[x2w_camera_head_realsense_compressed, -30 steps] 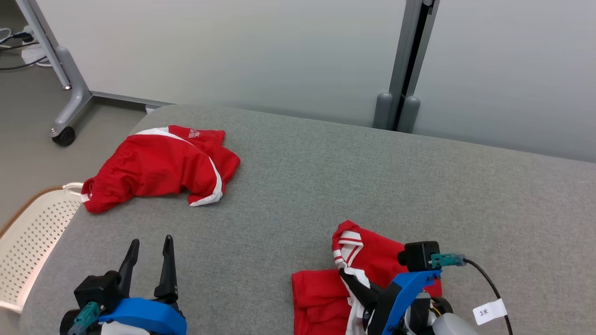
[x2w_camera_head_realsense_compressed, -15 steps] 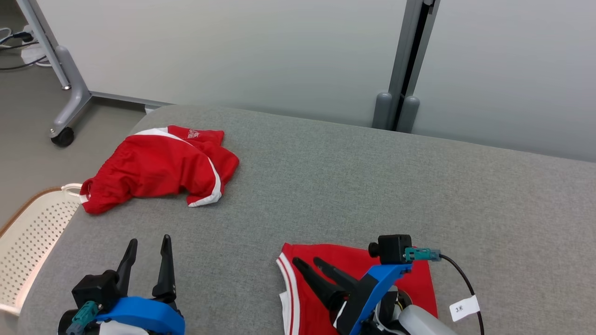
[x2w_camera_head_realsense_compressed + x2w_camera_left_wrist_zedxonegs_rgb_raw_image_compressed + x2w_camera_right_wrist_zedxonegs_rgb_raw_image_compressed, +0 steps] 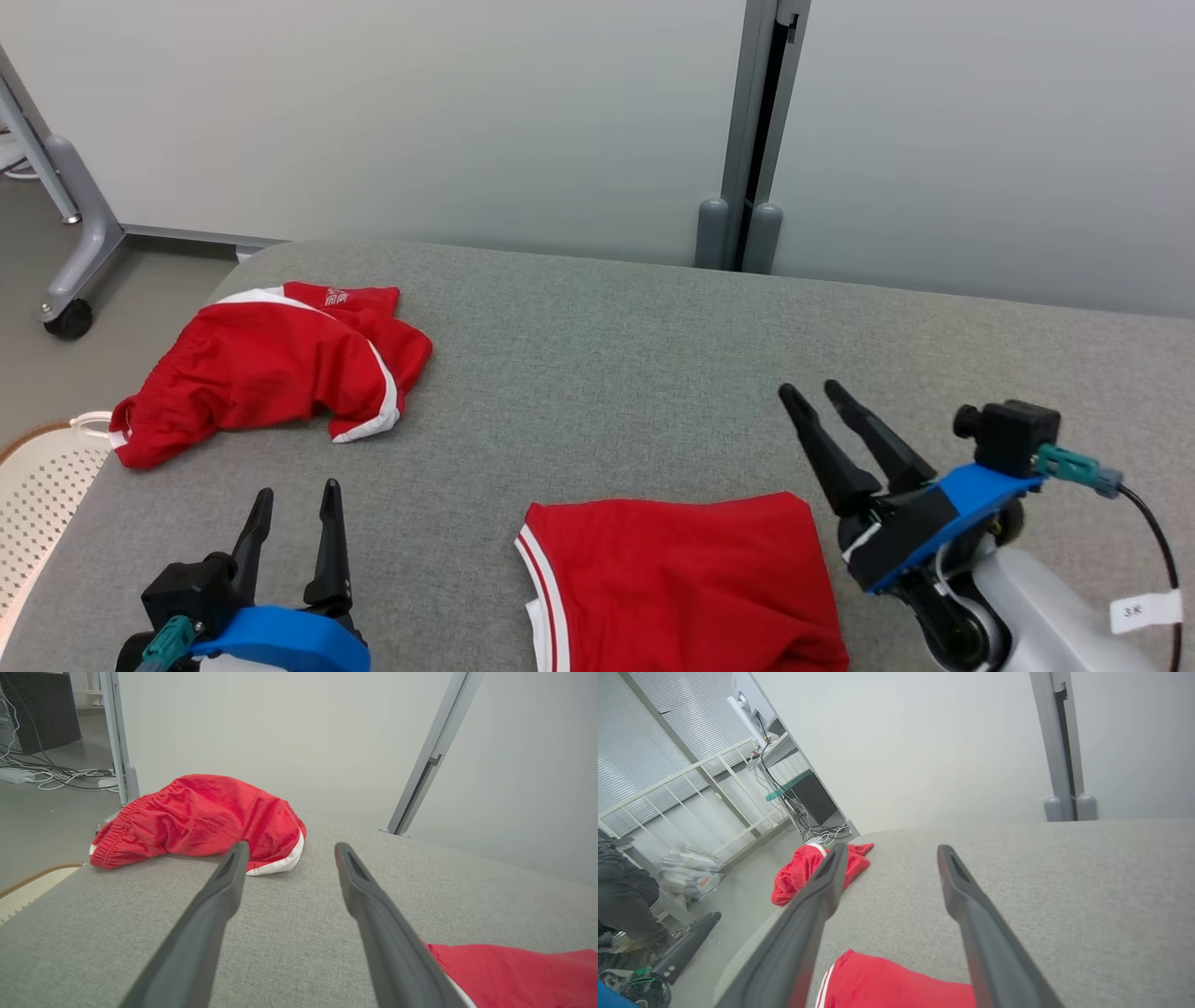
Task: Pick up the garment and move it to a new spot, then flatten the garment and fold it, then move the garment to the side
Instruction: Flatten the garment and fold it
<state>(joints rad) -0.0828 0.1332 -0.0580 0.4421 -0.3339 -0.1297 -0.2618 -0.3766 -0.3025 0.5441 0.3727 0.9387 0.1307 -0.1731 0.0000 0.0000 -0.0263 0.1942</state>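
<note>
garment [image 3: 681, 583]: front centre | red shorts [image 3: 266, 369]: back left | basket [image 3: 37, 495]: left

two red garments, the folded garment [image 3: 681, 579] and the crumpled shorts [image 3: 271, 373]; two grippers, left gripper [image 3: 297, 488] and right gripper [image 3: 808, 386]; one grey table [image 3: 607, 373]; one white perforated basket [image 3: 37, 504].

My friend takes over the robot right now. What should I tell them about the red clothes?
Left gripper: open, empty, above the near-left of the grey fabric table.
Right gripper: open, empty, right of the folded red garment with white stripes.
That garment lies flat at the near edge; crumpled red shorts with white trim lie far left.
Done: folding, it seems. Left: likely moving it aside.
</note>
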